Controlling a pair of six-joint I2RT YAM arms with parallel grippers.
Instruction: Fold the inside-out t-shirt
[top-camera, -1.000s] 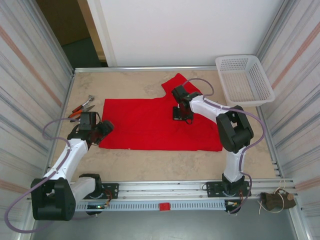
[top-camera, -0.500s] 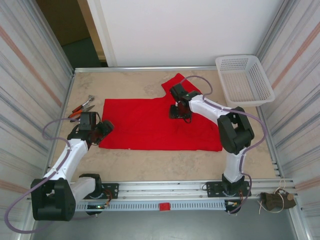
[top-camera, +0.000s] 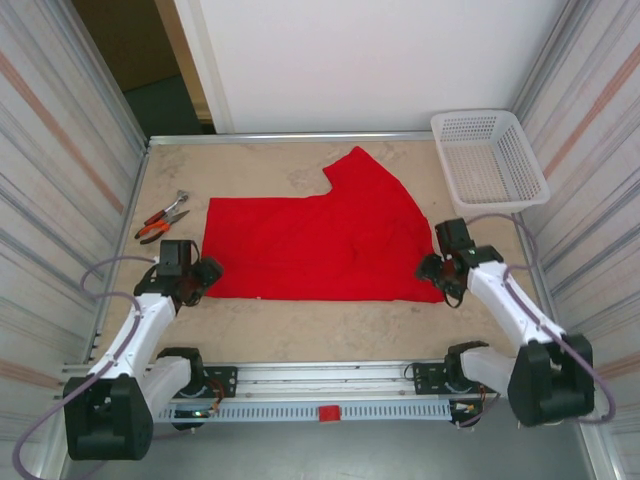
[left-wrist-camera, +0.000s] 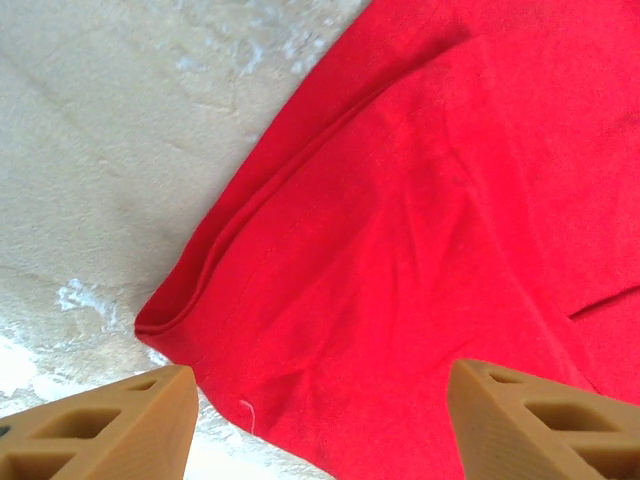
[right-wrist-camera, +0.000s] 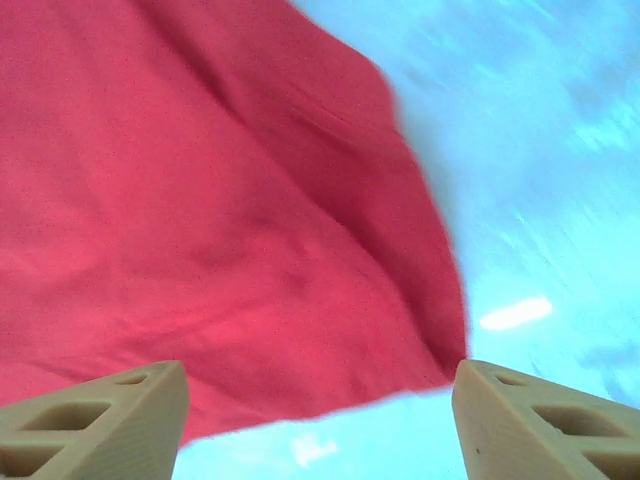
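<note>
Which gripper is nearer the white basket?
Right. The right gripper is at the t-shirt's near-right corner, just short of the basket; the left gripper is at its near-left corner.

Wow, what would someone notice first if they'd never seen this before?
The big bright red t-shirt, spread flat across the middle of the sandy table. Next come the robot arms: the left gripper is open at the shirt's near-left corner, and the right gripper is open at its near-right corner. A white basket waits at the far right, and orange-handled pliers lie by the left edge.
</note>
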